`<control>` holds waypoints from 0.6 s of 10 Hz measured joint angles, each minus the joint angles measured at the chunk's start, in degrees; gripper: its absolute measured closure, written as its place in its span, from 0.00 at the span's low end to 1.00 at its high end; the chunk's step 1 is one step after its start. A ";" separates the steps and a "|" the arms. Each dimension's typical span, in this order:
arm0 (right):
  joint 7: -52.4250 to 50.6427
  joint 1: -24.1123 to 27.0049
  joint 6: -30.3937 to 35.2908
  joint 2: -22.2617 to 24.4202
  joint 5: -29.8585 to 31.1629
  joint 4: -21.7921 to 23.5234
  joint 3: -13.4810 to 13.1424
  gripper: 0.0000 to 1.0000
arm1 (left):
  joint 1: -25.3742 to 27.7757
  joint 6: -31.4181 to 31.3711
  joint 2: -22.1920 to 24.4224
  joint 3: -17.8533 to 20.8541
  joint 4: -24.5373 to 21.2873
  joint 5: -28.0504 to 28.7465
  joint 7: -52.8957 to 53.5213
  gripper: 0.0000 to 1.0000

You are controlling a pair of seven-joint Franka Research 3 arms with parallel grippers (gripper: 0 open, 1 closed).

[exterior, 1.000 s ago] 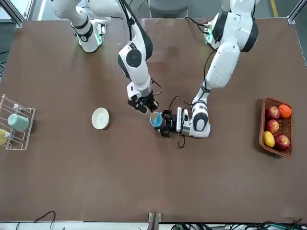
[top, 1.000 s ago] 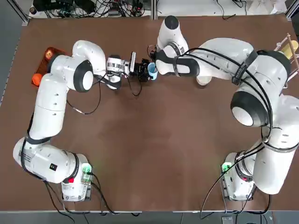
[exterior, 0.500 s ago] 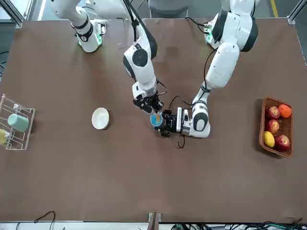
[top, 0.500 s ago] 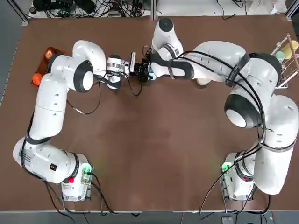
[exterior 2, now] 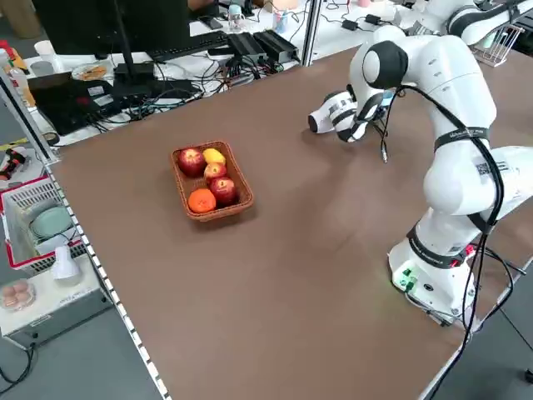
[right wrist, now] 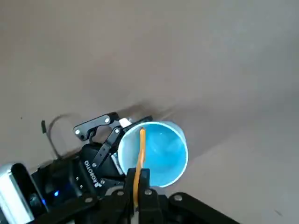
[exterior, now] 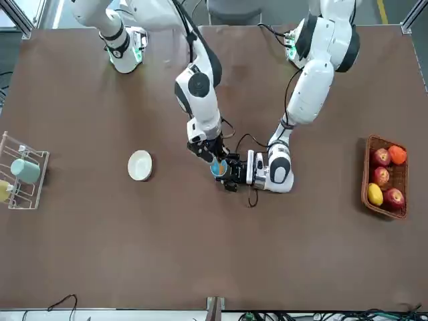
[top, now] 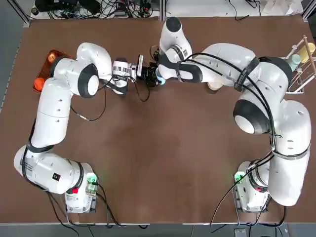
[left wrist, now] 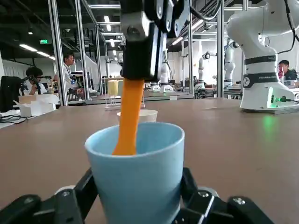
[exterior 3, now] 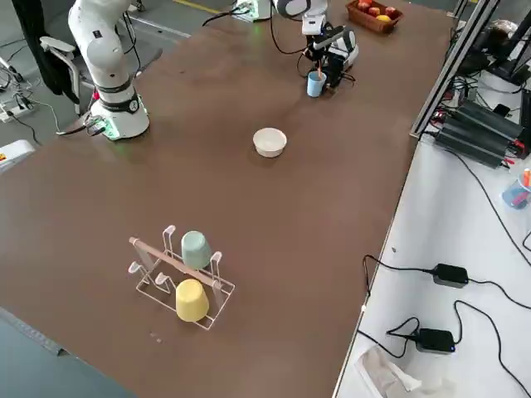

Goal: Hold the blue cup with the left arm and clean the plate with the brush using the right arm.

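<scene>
Look at the blue cup point(left wrist: 135, 179) first, because everything else sits around it. It is held upright above the brown table point(exterior: 200, 254), near the middle. Your left gripper point(left wrist: 135, 205) lies low beside the cup, and its two black fingers point(left wrist: 70, 203) hug the cup from both sides. So the left gripper is closed snugly on the blue cup.

Your right gripper point(right wrist: 138, 186) hangs right above the cup and points down at it. Its fingers are pinched tight on the top of the brush point(right wrist: 139, 156). The brush has a thin orange handle. It goes straight down into the cup, and its low end is hidden inside, so you cannot see the bristles.

The plate point(exterior: 140, 165) is a small round white dish. In the front view it sits well apart from the cup, off toward the right arm's side, with nothing on it and nothing touching it.

Farther out past the plate from the cup, a wire rack point(exterior 3: 178, 278) stands near the table edge. It holds a pale green cup point(exterior 3: 196, 248) and a yellow cup point(exterior 3: 191, 300).

On the other side of the blue cup, past the left arm point(top: 54, 108), you see a basket point(exterior 2: 208, 179) of fruit, with red apples and an orange.

Behind the cup in the left wrist view, you can see people point(left wrist: 32, 77) sitting far off in the room.
</scene>
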State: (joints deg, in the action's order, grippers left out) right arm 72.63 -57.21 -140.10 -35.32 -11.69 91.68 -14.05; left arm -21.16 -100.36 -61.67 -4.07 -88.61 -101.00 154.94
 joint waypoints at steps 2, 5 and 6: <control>0.08 0.73 0.11 0.00 0.36 -0.02 -1.35 0.95 | -0.03 -0.05 0.00 -0.01 0.01 -0.12 0.00 0.25; 0.05 2.57 0.12 -0.09 1.89 -0.05 -1.90 0.95 | -0.15 -0.05 0.00 0.00 0.01 -0.12 0.00 0.25; 0.05 2.54 0.22 -0.25 2.23 -0.05 -1.88 0.95 | -0.16 -0.05 0.00 0.00 0.01 -0.12 0.00 0.25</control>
State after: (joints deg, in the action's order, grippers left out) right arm 72.68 -54.67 -139.88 -35.57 -9.46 91.63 -15.93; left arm -21.32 -100.40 -61.67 -4.07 -88.60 -101.12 154.94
